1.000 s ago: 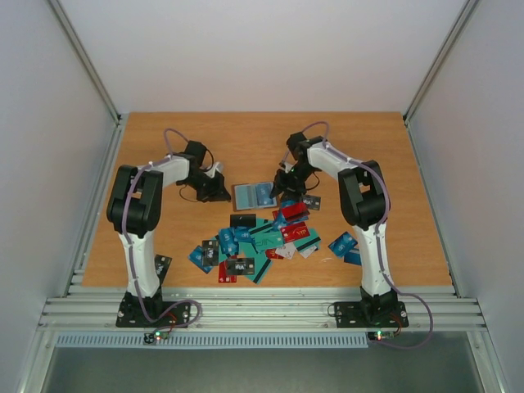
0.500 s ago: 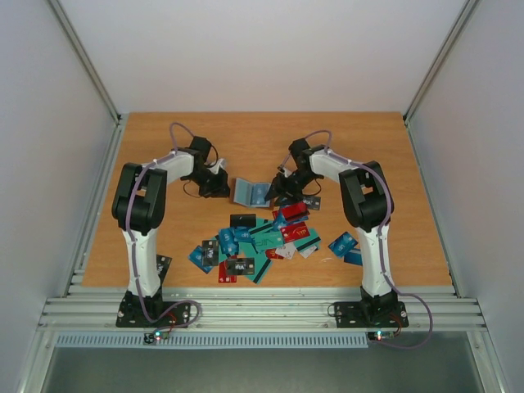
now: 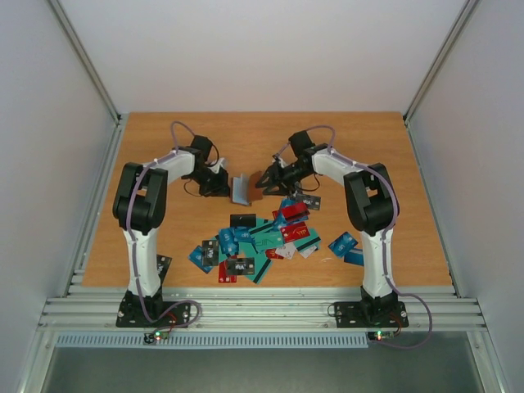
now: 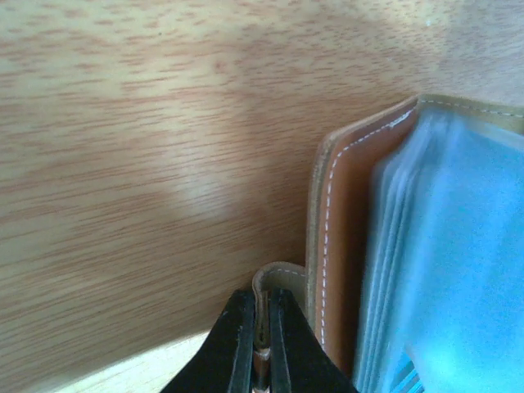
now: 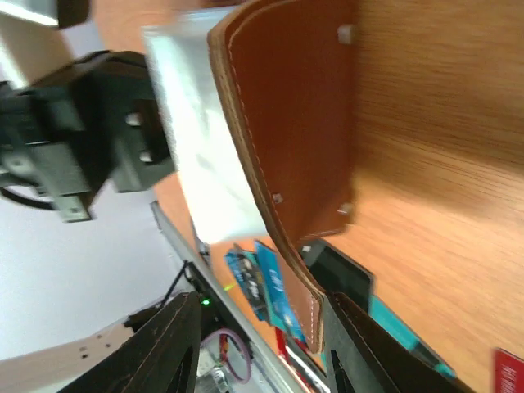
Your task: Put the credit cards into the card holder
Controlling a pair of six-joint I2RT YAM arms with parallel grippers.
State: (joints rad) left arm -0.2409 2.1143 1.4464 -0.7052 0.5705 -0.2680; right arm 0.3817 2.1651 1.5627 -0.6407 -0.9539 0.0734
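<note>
1. Left gripper (image 4: 260,348): clamped shut on the card holder's small tab.
2. Card holder (image 3: 240,190): lies open on the bench (image 3: 393,164), its right cover raised, between both arms.
3. Right gripper (image 3: 267,179): jaws apart, cover corner between them, apparently unpinched.
4. Credit cards (image 3: 258,237): heaped on the near side; right arm closer.

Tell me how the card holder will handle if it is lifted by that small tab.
Likely floppy: the card holder curves where it stands open, and its clear sleeves fan loosely. It is probably apt to fall shut or tip, since the left gripper pinches only the small tab. It seems light for its size, being thin leather and plastic.
</note>
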